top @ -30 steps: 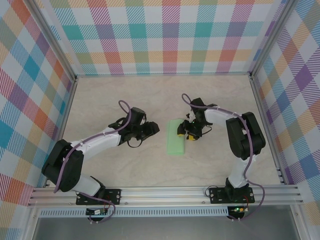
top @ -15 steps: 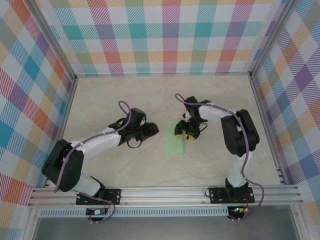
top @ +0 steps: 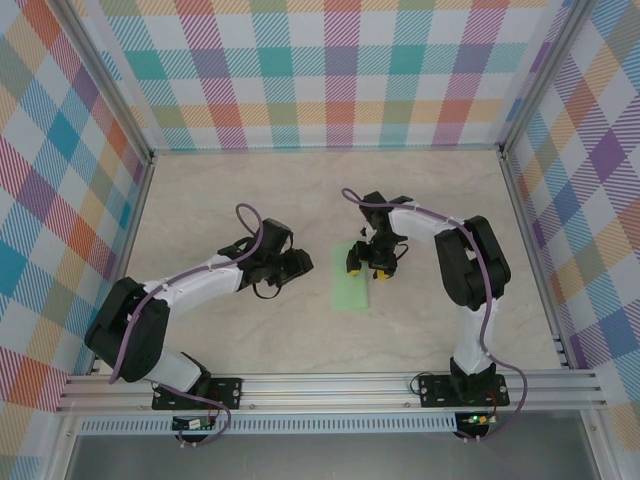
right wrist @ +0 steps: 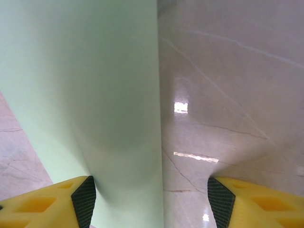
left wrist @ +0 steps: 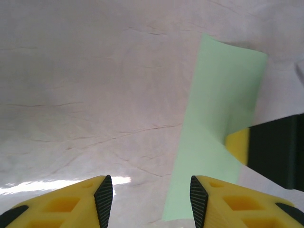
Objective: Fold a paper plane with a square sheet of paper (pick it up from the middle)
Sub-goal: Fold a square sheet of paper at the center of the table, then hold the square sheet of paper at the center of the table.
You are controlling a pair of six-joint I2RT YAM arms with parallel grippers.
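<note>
Right hand (top: 368,270) over square sheet of paper (top: 351,291), released, left hand (top: 303,263) at its 9 o'clock, released too

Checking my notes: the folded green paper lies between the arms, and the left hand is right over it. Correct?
No: the right hand is over the green paper, as the top external view shows; the left hand stands beside it, apart.

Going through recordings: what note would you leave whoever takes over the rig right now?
Left gripper: open, empty, just left of the paper.
Right gripper: open, low over the paper's far end, gripping nothing.
Square sheet of paper: on the table, apparently folded once into a long rectangle.
Done: that first fold. Left: nose and wing folds; no plane shape yet.
</note>
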